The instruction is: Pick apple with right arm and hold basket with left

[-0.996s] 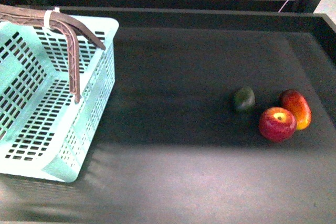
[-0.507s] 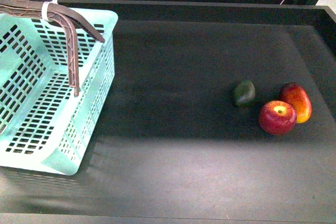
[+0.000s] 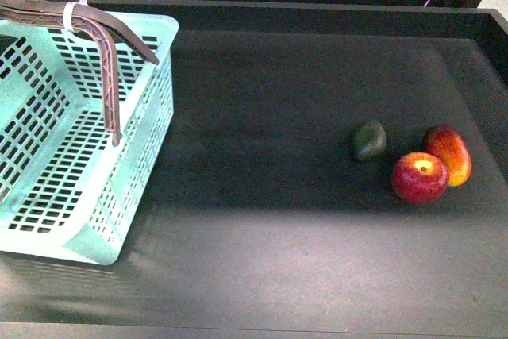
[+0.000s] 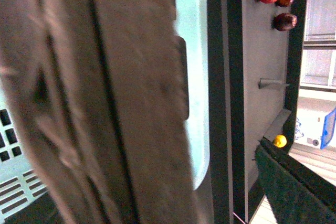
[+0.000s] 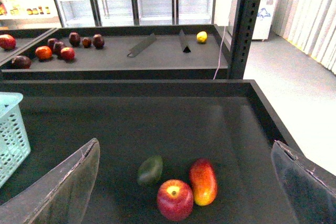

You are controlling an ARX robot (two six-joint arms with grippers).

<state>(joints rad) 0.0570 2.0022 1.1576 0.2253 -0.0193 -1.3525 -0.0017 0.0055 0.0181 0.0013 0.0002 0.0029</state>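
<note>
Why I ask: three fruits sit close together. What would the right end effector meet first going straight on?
Probably the apple, centred ahead of the open right end effector, though depth is unclear.

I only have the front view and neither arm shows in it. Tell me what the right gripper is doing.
Observer: The right gripper is open, its fingers spread wide and holding nothing. The apple lies on the table, in view between them.
Operator: Now report what the left wrist camera shows.
Observer: The basket handle fills most of that view, very close to the lens. I cannot tell whether anything is clamped on it.
Operator: Give me the part of the back shelf cut off in my picture.
Observer: A lone yellow fruit lies on the back shelf.
</note>
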